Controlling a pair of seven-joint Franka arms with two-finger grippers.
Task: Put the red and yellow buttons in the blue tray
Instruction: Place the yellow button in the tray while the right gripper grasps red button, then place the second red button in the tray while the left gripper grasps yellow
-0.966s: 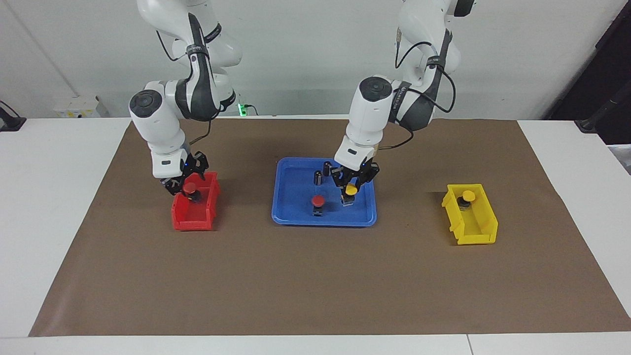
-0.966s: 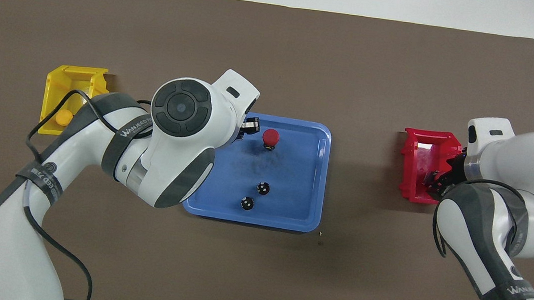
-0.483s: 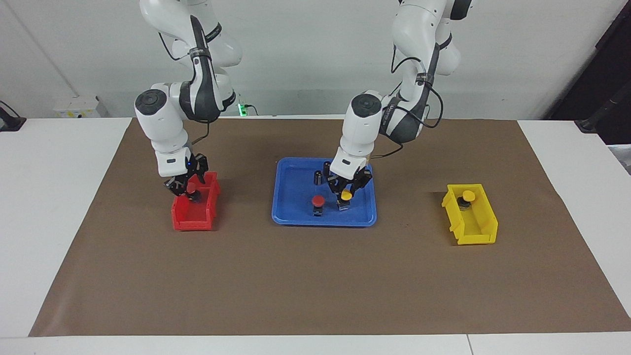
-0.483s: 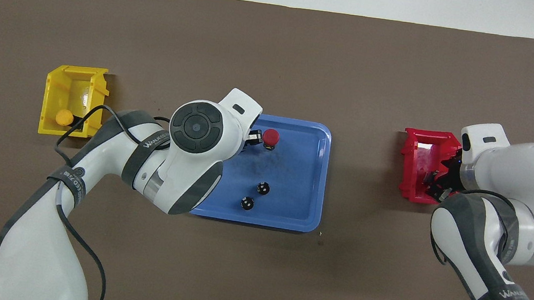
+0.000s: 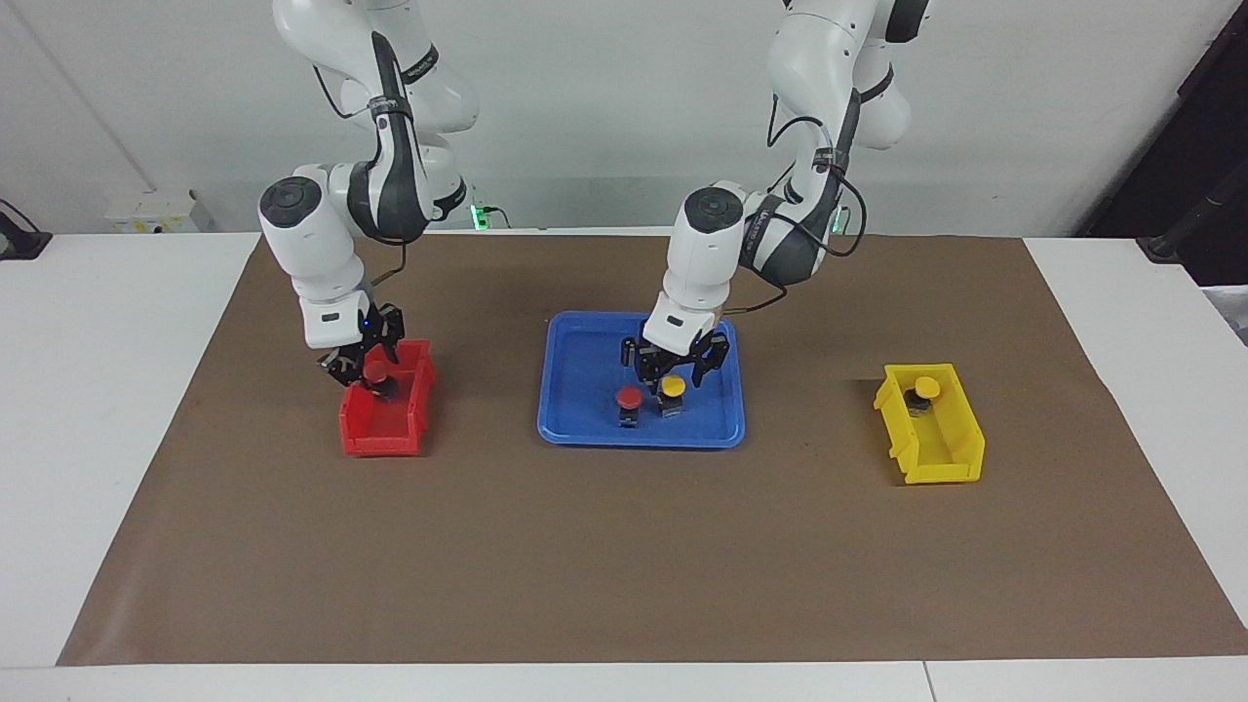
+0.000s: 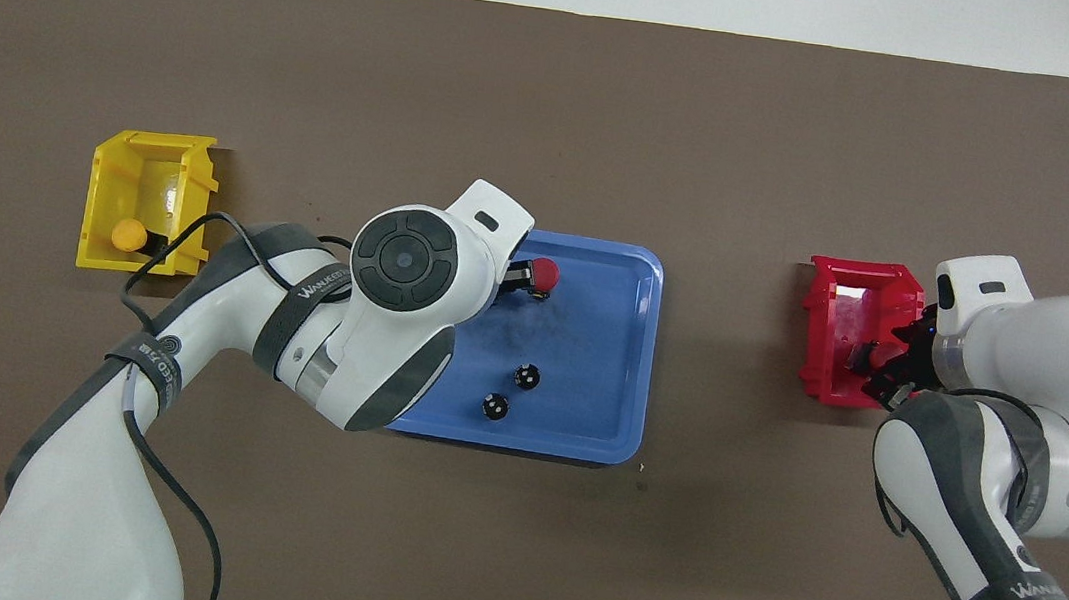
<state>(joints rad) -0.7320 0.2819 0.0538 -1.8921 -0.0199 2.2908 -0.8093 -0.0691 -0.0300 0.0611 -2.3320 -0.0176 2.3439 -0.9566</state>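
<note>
the left gripper (image 5: 672, 375), opening at a yellow-capped push button (image 5: 671, 388) over the shallow blue plastic tray (image 5: 575, 390) beside its red-capped button (image 5: 630, 397), is letting it go, while the right gripper (image 5: 368, 369) is closing on a red-capped bin button (image 5: 374, 372)

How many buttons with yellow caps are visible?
2: one yellow button in the blue tray under the left claw, another in the yellow bin.

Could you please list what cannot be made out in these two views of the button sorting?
- Overhead view: the left arm hides the yellow button and part of the blue tray.
- Overhead view: the right arm covers part of the red button over the red bin.
</note>
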